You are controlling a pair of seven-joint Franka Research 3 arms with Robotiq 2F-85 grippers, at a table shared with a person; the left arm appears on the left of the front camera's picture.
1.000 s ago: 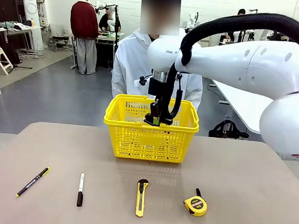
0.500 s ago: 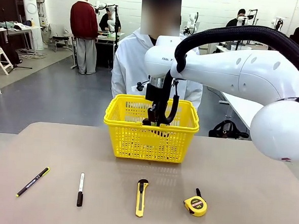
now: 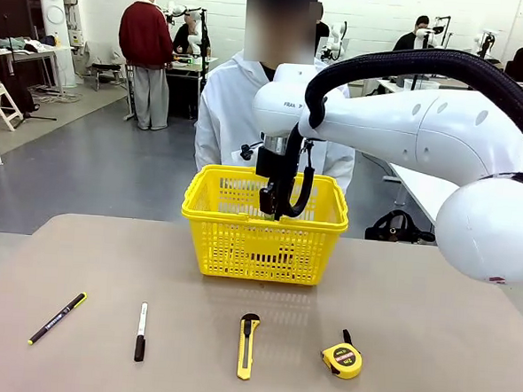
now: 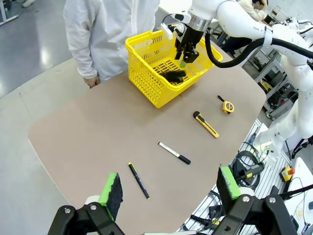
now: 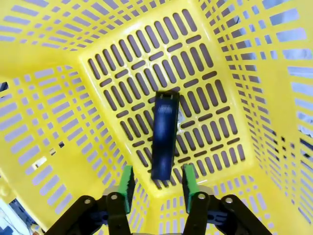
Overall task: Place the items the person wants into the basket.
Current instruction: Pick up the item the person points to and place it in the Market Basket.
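**Right Claw Over the Yellow Basket**

The right claw [image 3: 272, 213] hung point-down inside the top of the yellow basket [image 3: 223, 247]. In the right wrist view its green pads [image 5: 128, 182] stood a little way apart, and they pinched nothing. Below them a long dark thing [image 5: 164, 134] lay on the basket's floor. It looked blurry, so I could not tell what it was.

The left claw [image 4: 169, 172] was up high over the near side of the table [image 3: 431, 331]. Its two pads were spread wide, with nothing between them.

Four small things lay in a row on the table, well apart from the basket. From the robot's left to its right they were the black pen with the yellow-green end [image 3: 57, 318], a white-and-black pen [image 3: 140, 331], the yellow box cutter [image 3: 247, 344] and a round yellow tape measure [image 3: 342, 359]. No claw touched any of them.

The table top was plain brown. The person in the white jacket [image 3: 226, 114] stood just behind the basket, with one hand [image 4: 91, 81] at the table's edge. The floor was grey and shiny. Farther back, a person in a dark red top [image 3: 147, 51] stood beside other tables.
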